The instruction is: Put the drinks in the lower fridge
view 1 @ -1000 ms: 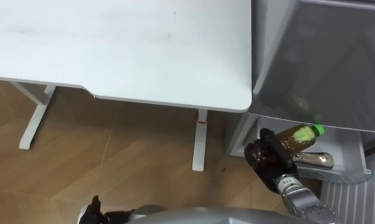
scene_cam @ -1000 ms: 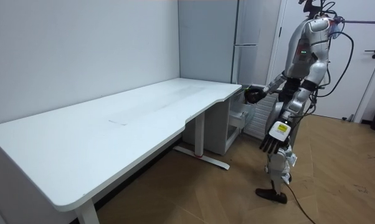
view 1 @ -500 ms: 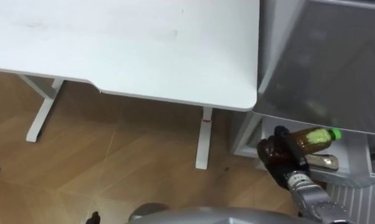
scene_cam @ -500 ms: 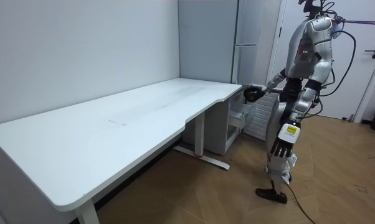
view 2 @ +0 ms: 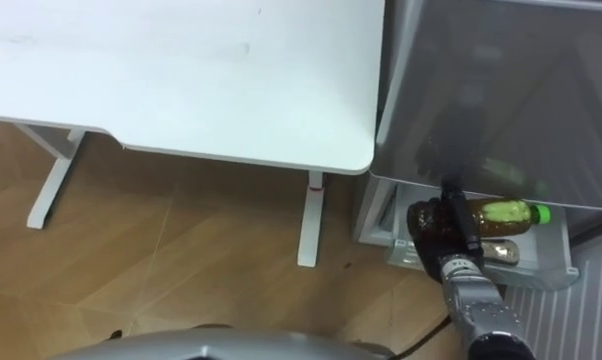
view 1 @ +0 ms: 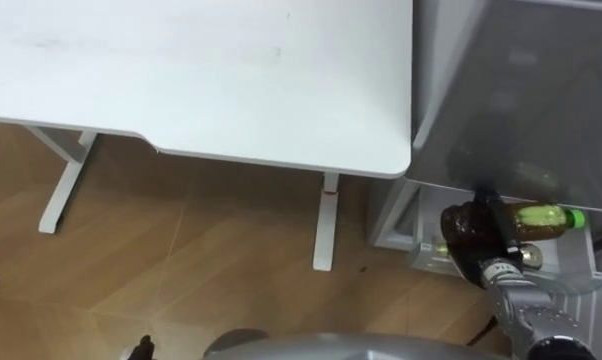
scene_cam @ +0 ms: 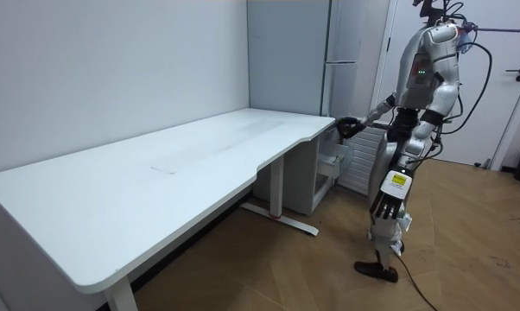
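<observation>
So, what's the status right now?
Right robot hand shut on green-capped bottle, at the lower fridge drawer. Left robot hand open, hanging. Another bottle lies beneath.

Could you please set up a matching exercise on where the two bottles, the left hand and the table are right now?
Things:
1. green-capped bottle
2. second bottle
3. left hand
4. white table

Places or states:
A. hangs open beside the robot's leg
B. lies low in the fridge
C. stands beside the fridge
D. gripped in the right hand at the lower fridge opening

Pairs: 1-D, 2-B, 3-A, 4-C.
</observation>
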